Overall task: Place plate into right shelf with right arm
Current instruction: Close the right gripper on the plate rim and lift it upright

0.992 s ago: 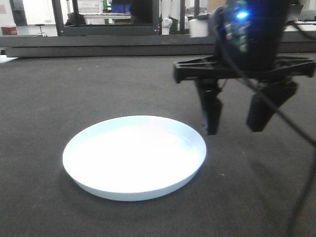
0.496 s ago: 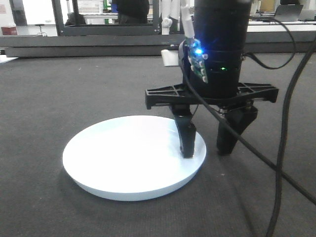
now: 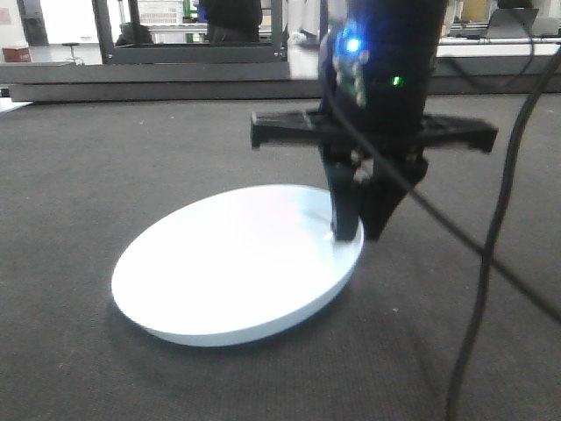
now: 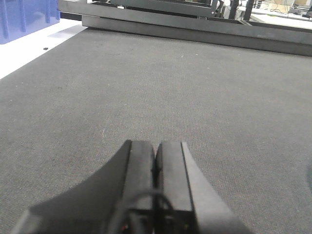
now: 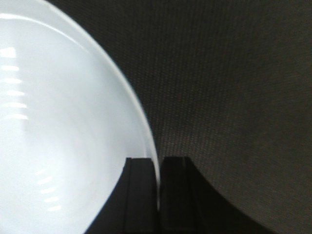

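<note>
From the front, the plate (image 3: 232, 272) lies on the dark mat (image 3: 79, 167). Its right edge looks tipped slightly up, because the right gripper (image 3: 353, 232) comes straight down and pinches the rim there, a hold that suits so shallow a dish.

In the left wrist view, the left gripper (image 4: 155, 148) is pressed together on nothing, parked over bare mat well clear of the work.

In the right wrist view, the thin white rim runs between the two fingers (image 5: 141, 195), one inside the plate and one outside. The shelf shows in the background of the front view.
</note>
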